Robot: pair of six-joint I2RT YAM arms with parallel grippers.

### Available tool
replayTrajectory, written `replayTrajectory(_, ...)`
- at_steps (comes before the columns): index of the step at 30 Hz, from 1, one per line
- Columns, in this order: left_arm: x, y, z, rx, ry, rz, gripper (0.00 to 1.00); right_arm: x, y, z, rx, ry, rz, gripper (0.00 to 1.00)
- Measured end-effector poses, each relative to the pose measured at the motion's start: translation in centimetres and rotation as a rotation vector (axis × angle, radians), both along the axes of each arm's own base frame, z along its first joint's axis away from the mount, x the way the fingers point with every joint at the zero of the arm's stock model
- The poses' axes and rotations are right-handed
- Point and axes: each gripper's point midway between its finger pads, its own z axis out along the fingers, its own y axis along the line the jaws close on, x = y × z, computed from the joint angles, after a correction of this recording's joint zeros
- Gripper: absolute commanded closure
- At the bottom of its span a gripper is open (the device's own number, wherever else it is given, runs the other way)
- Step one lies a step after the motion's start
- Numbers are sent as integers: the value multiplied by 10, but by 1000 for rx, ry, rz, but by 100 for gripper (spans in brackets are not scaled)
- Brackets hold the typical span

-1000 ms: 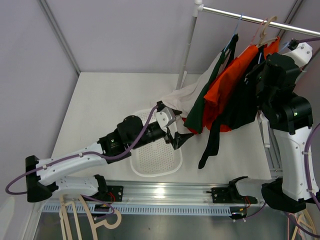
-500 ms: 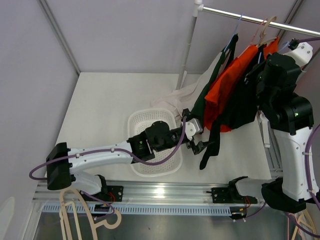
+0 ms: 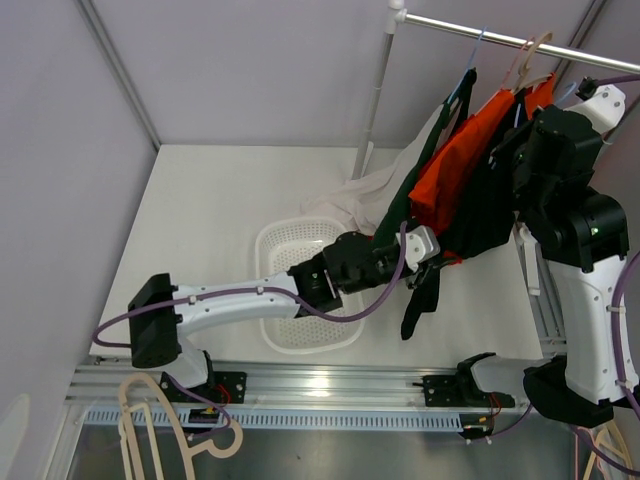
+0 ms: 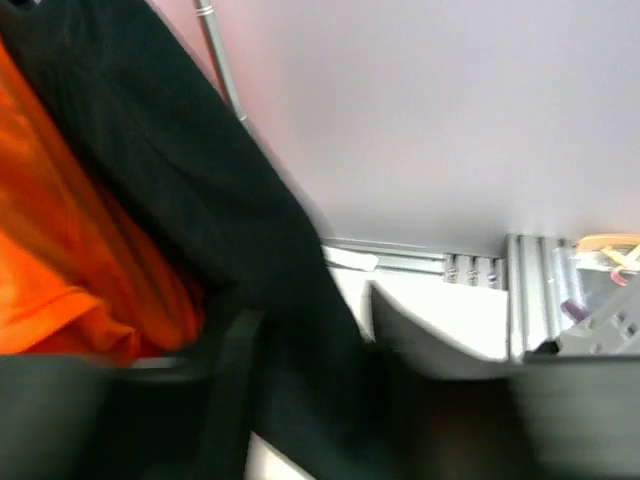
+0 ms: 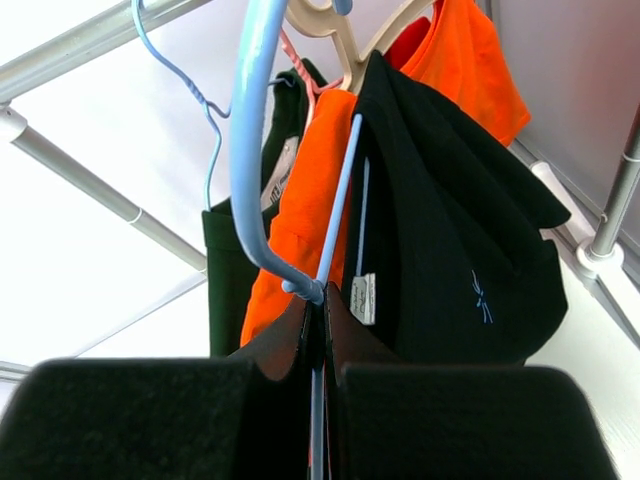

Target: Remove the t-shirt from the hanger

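Your right gripper [image 5: 320, 372] pinches the hanger [image 5: 248, 150]; hold firm. I cannot tell if the left gripper [image 4: 310, 340] grips the t-shirt [image 4: 220, 200]; confirm before pulling.

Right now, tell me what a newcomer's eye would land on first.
The orange t-shirt blazes among dark clothes on the rail at upper right. The left gripper reaches across to the black t-shirt hanging beside it, while the right gripper pinches the blue hanger up top.
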Motion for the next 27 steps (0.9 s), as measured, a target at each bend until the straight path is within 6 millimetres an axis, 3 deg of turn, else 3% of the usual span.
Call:
replayTrajectory(1,2,-5,0,4,2,3,76,0,0,0,-1,0,0,100)
replayTrajectory(2,3,-10,0,7,8,0,96,-1,-1,1,-3,-1,0,100)
replayTrajectory(3,4,-15,-2,17,18,-5,99,-2,-2,2,-6,-4,-5,100)
replayTrajectory(7,0,-20,-8,55,43,-16,99,-5,-8,4,-31,-5,-28,100)
replayTrajectory(11,-11,-7,-1,77,39,7,99,-4,-19,4,-60,0,-83,100)
replayTrajectory(17,-63,42,36,50,-7,0,99,11,-48,-9,-70,28,-181,100)
replayTrajectory(21,-65,81,64,-19,-7,32,99,19,-65,-29,-65,79,-210,100)
replayTrajectory(24,-68,95,64,-27,-1,36,99,24,-77,-39,-52,102,-228,100)
replayTrajectory(27,-73,97,53,-13,20,18,99,30,-91,-43,-44,116,-253,100)
